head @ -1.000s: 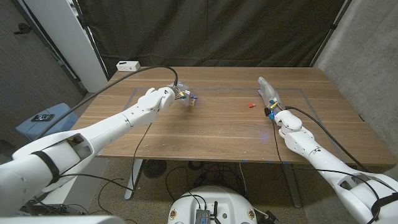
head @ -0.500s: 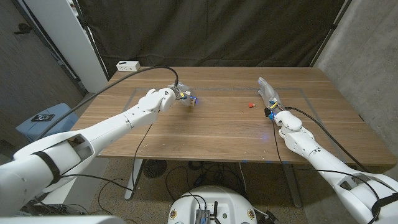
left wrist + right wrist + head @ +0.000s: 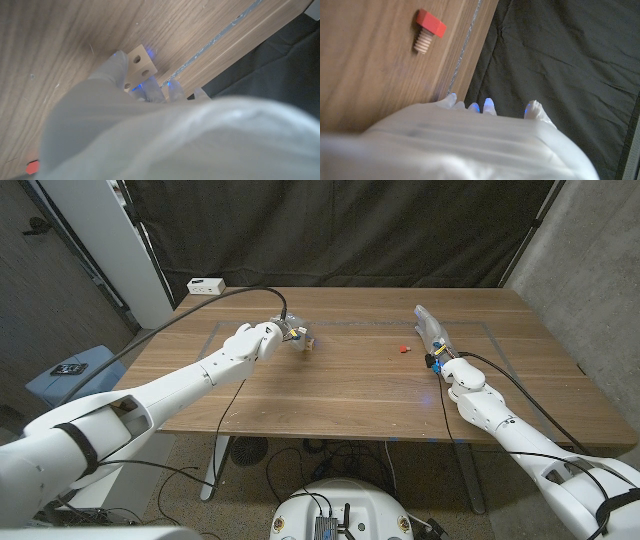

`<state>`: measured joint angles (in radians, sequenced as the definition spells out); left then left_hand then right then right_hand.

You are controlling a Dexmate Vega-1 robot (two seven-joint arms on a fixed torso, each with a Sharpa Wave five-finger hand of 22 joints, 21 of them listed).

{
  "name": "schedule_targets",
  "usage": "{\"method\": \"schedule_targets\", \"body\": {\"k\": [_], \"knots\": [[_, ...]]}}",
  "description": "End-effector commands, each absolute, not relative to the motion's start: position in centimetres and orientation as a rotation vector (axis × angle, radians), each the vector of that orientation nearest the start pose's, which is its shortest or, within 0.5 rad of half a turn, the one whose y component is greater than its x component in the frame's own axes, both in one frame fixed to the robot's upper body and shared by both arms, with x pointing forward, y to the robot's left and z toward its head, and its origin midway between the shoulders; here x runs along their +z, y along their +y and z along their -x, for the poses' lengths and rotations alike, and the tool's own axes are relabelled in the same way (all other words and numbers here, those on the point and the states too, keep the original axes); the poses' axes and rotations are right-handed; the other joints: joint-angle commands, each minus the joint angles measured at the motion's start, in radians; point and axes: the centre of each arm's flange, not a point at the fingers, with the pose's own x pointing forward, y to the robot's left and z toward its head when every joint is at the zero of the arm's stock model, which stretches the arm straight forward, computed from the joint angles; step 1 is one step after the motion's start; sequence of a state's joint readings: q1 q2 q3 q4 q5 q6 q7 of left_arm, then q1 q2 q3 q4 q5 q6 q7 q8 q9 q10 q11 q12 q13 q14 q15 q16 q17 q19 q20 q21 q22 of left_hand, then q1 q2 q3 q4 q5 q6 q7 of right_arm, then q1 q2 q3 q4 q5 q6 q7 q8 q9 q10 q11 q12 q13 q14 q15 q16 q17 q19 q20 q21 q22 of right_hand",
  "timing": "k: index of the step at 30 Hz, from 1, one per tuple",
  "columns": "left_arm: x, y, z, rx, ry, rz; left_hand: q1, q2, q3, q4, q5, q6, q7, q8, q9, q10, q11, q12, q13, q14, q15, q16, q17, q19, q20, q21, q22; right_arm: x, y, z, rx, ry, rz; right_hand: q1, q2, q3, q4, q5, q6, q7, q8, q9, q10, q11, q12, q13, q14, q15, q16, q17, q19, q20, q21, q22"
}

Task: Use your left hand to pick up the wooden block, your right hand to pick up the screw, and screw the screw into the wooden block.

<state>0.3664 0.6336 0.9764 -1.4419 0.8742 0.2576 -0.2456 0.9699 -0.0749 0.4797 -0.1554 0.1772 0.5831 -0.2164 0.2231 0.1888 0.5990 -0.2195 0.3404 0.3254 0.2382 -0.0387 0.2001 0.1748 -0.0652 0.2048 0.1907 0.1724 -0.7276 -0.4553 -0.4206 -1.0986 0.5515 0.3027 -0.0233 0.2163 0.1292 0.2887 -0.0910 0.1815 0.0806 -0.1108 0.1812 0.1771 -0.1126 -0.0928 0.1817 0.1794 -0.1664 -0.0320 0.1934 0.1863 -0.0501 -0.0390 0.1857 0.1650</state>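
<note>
**Left hand at the block; screw lying apart**

One wooden block [image 3: 140,62], three round holes visible on it, sits at the left hand's [image 3: 262,338] fingertips [image 3: 116,64], which touch it; a firm grasp cannot be confirmed. One screw [image 3: 428,31] lies on its side on the worktop [image 3: 350,390], red head towards the left hand, near the right hand [image 3: 436,338], whose fingers are extended, grasping nothing.

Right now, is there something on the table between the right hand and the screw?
Nothing visible: only bare table lies between the right hand and the screw, which sits just to its left.
</note>
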Motion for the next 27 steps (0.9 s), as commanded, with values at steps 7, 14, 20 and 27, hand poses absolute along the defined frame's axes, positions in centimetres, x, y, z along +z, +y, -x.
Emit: {"method": "schedule_targets", "body": {"k": [7, 14, 20, 27], "knots": [[5.13, 15.98, -68.16, 0.005, -0.461, -1.896, 0.022, 0.001, -0.02, -0.001, -0.001, 0.067, 0.0, 0.014, 0.003, 0.058, -0.001, 0.021, 0.028, 0.047, -0.074, 0.011, 0.007, 0.031, -0.001, 0.005, 0.001, -3.25, -29.63, -69.06, 0.111, -0.538, 0.043, 0.007, 0.006, -0.002, -0.005, 0.002, 0.006, -0.004, 0.007, 0.003, 0.005, -0.003, 0.008, 0.001, -0.06, 0.001, 0.008, 0.003, -0.006, -0.011, 0.004, 0.004], [5.14, 15.75, -68.19, 0.004, -0.478, -1.89, 0.027, 0.005, -0.031, 0.001, -0.002, 0.104, 0.0, 0.019, 0.004, 0.093, -0.001, 0.033, 0.044, 0.07, -0.08, 0.014, 0.008, 0.051, -0.008, 0.007, 0.001, -3.32, -29.77, -69.05, 0.11, -0.536, 0.047, 0.007, 0.006, -0.002, -0.005, 0.002, 0.009, -0.003, 0.008, 0.003, 0.006, -0.003, 0.008, 0.001, -0.059, 0.0, 0.008, 0.003, -0.006, -0.011, 0.004, 0.004], [5.09, 15.51, -68.07, 0.014, -0.488, -1.882, 0.032, 0.008, -0.041, 0.002, -0.002, 0.144, 0.0, 0.027, 0.004, 0.133, -0.002, 0.048, 0.059, 0.091, -0.092, 0.016, 0.01, 0.067, -0.013, 0.007, 0.001, -3.46, -29.95, -68.96, 0.108, -0.534, 0.047, 0.007, 0.006, -0.002, -0.005, 0.002, 0.01, -0.002, 0.008, 0.003, 0.006, -0.003, 0.008, 0.001, -0.058, 0.001, 0.008, 0.003, -0.004, -0.011, 0.004, 0.004], [5.05, 15.34, -67.88, 0.022, -0.491, -1.877, 0.041, 0.01, -0.054, 0.001, -0.002, 0.193, 0.001, 0.032, 0.004, 0.177, -0.004, 0.065, 0.079, 0.126, -0.106, 0.021, 0.012, 0.088, -0.027, 0.008, 0.002, -3.59, -30.23, -68.82, 0.106, -0.533, 0.047, 0.007, 0.007, -0.002, -0.005, 0.002, 0.011, -0.003, 0.008, 0.003, 0.006, -0.003, 0.008, 0.001, -0.058, 0.001, 0.008, 0.003, -0.004, -0.012, 0.004, 0.004]]}}
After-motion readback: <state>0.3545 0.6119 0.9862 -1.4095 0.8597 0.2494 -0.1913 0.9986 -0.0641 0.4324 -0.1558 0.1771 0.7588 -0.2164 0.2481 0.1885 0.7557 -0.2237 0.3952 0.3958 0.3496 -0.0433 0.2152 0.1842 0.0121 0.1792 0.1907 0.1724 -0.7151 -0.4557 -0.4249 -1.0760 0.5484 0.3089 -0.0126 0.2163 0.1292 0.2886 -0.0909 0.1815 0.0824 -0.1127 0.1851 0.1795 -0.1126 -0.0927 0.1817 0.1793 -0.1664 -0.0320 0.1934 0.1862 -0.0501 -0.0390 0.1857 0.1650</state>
